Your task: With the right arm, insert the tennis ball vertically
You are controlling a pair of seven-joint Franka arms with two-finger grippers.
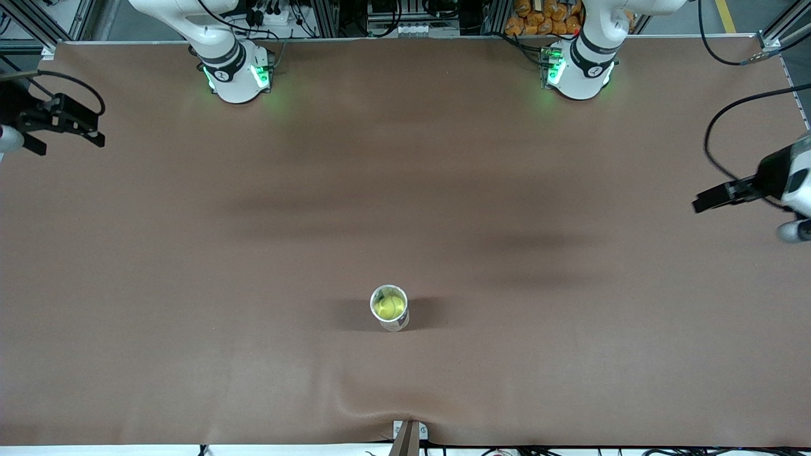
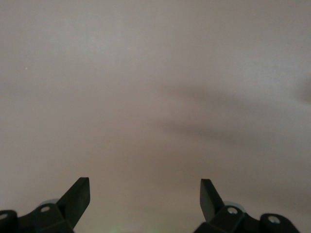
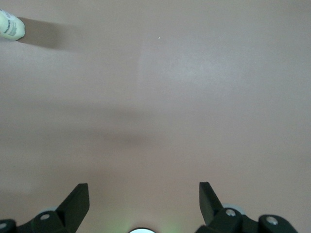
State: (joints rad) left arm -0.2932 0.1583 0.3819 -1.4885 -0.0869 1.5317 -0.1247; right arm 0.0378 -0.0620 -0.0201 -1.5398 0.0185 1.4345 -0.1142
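Observation:
A yellow-green tennis ball [image 1: 389, 306] sits inside an upright clear can [image 1: 398, 323] on the brown table, toward the front camera's edge and midway between the arms' ends. The can also shows in the right wrist view [image 3: 10, 25], far from the jaws. My right gripper [image 1: 73, 140] is open and empty, up over the table edge at the right arm's end; its own view [image 3: 144, 190] shows only bare table between the jaws. My left gripper [image 1: 709, 199] is open and empty over the left arm's end of the table, with only bare table in its view [image 2: 145, 187].
The brown mat [image 1: 253, 253] covers the whole table. The two arm bases [image 1: 237, 76] [image 1: 580, 73] stand along the edge farthest from the front camera. A small bracket [image 1: 408, 434] sits at the table's edge nearest the front camera.

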